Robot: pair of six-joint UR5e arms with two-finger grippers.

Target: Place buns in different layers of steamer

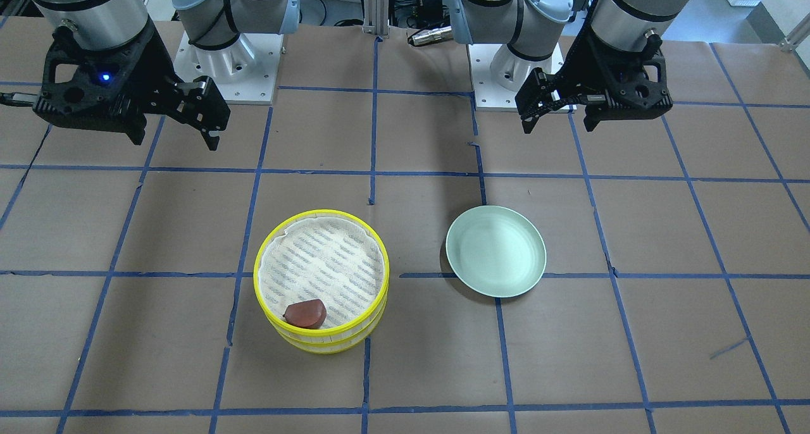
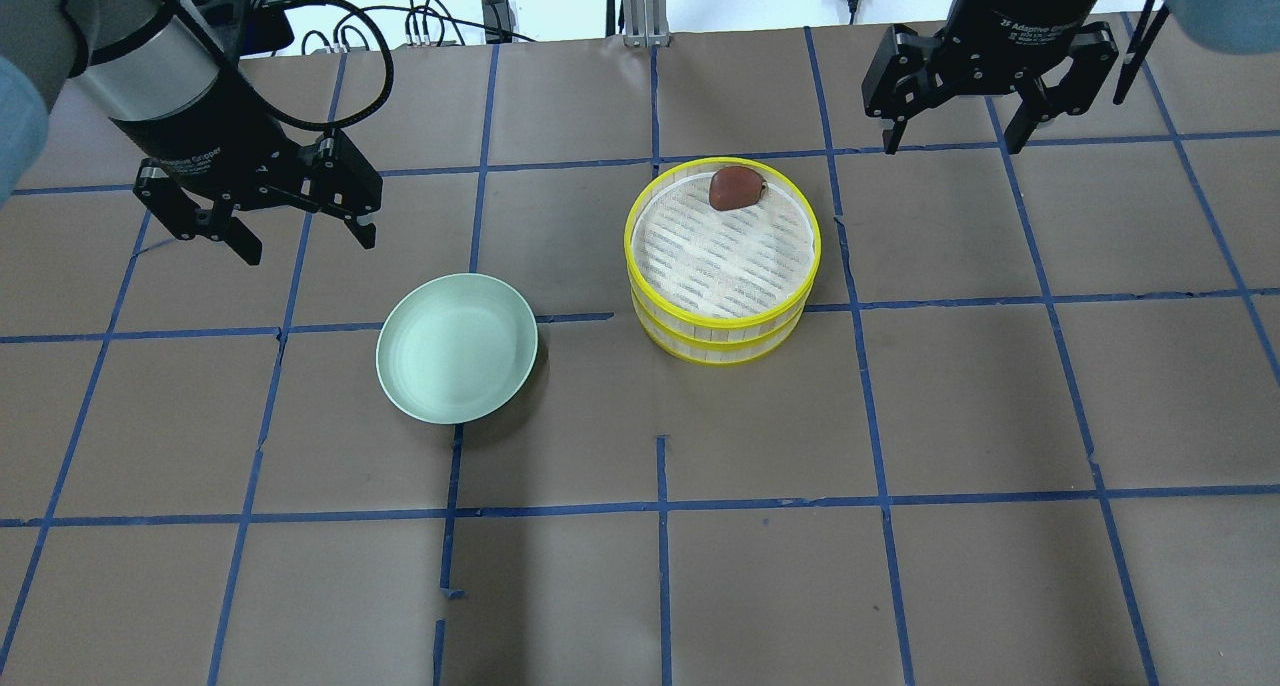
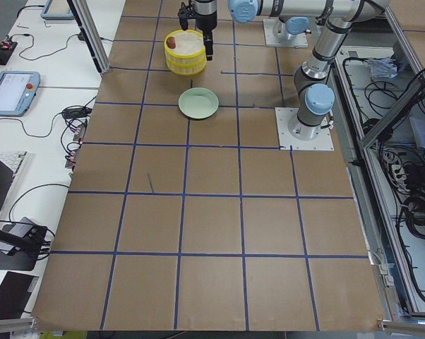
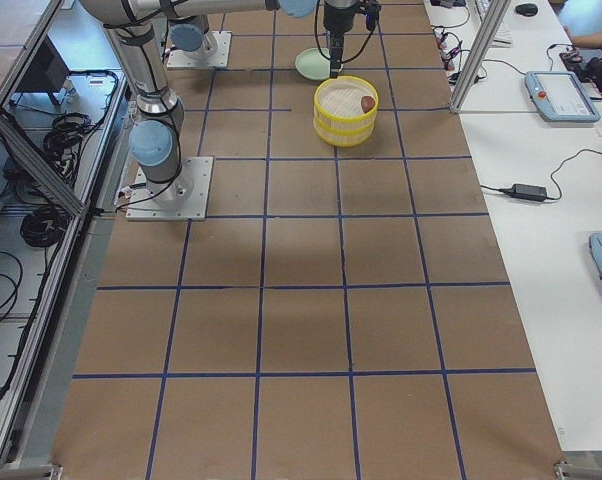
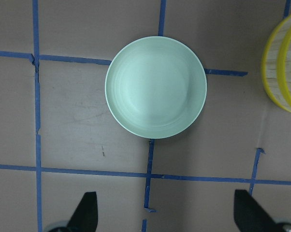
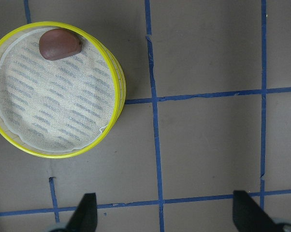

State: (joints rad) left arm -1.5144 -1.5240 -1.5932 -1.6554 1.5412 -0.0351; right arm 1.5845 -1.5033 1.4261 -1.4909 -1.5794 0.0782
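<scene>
We see the steamer, two round shallow trays with bright yellow rims and pale slatted walls, stacked one on the other near the middle of the brown papered desk. The reddish-brown thick round bun lies in the top tray at about twelve o'clock in the overhead view, pressed against the rim. The white bun shows in no view. We judge it may sit in the lower tray, but the upper floor hides that layer, so a missing bun would go unnoticed. The pale green round plate, at about eight o'clock from the steamer, is bare.

The left tool hangs above the desk at ten o'clock from the plate, fingers apart and holding nothing. The right tool hangs at two o'clock from the steamer, also spread and holding nothing.

The main hazard is a low sweep by the right arm. It could clip the stack, slide the upper tray off its seat and roll the rim-side bun out.
</scene>
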